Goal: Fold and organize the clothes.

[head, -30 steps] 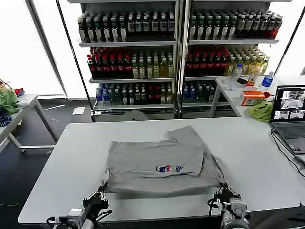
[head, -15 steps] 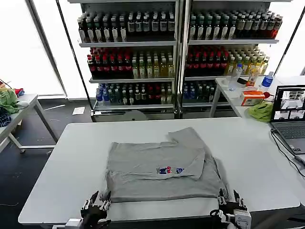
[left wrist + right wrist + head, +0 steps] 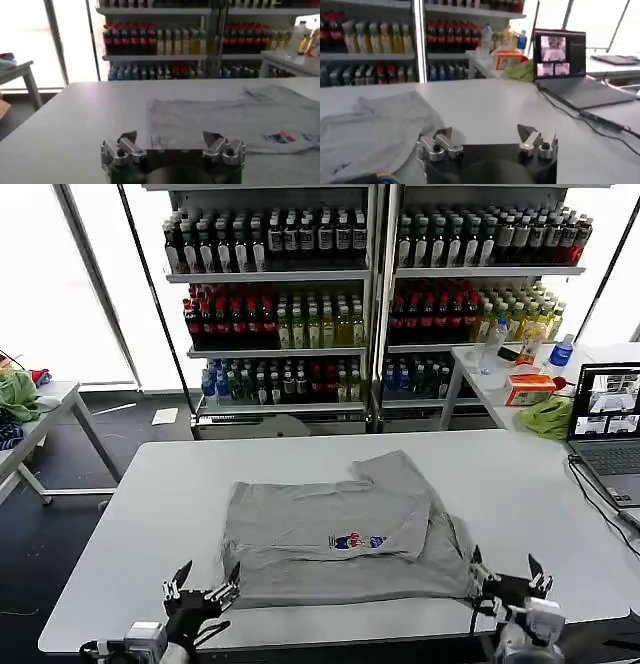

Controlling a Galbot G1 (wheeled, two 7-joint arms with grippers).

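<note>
A grey short-sleeved shirt (image 3: 335,539) lies folded into a rough rectangle on the white table (image 3: 110,534), near the table's front edge, with its small red-and-blue chest print (image 3: 356,540) facing up and one sleeve sticking out toward the drinks shelves (image 3: 370,294) behind. The left gripper (image 3: 205,586) hovers just off the shirt's front left corner, its fingers spread wide and holding nothing; from the left wrist camera the shirt (image 3: 225,120) lies flat ahead of those spread fingers (image 3: 127,145). The right gripper (image 3: 505,576) sits just beside the shirt's front right corner, likewise spread and empty, with the shirt's edge (image 3: 370,130) next to it. A laptop (image 3: 608,424) stands open at the table's right end, beyond the shirt, with a lime-green cloth bundle (image 3: 548,416) behind it.
</note>
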